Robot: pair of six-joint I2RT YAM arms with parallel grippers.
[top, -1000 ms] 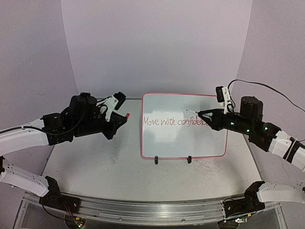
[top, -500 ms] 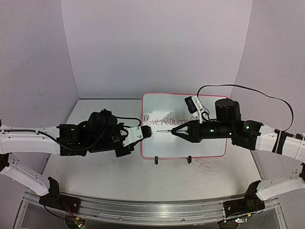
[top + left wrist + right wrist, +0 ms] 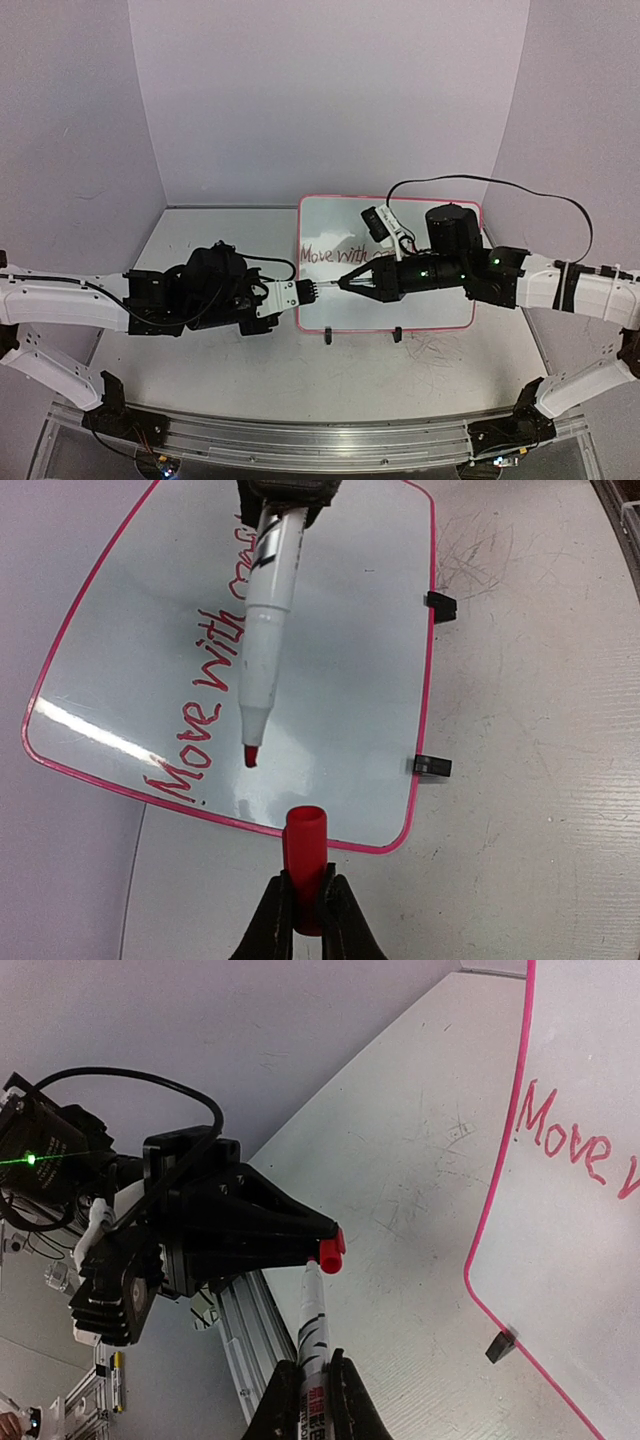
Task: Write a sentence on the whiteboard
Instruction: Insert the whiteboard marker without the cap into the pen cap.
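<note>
The whiteboard [image 3: 400, 300] stands on the table with its red rim, also seen in the left wrist view [image 3: 340, 680] and the right wrist view [image 3: 580, 1250]. The sentence [image 3: 335, 254] in red reads "Move with" before my right arm hides the rest; its lettering [image 3: 205, 705] [image 3: 565, 1140] shows in both wrist views. My left gripper [image 3: 305, 291] [image 3: 306, 885] is shut on a red marker cap [image 3: 305, 845] just off the board's left edge. My right gripper [image 3: 350, 282] [image 3: 310, 1365] is shut on the white marker [image 3: 312, 1310] [image 3: 265, 650]. The marker's red tip [image 3: 251, 755] points at the cap's mouth [image 3: 332, 1250], a short gap away.
Two black clip feet [image 3: 328, 336] [image 3: 397, 334] stick out from the board's near edge. Grey scribble marks [image 3: 440, 350] cover the table to the near right. An aluminium rail [image 3: 300, 440] runs along the near edge, and purple walls close in the back and sides.
Both arms swung inward. The right gripper carried the marker left from the end of the sentence. The left gripper brought the cap right to the board's left edge, so tip and cap now face each other.
</note>
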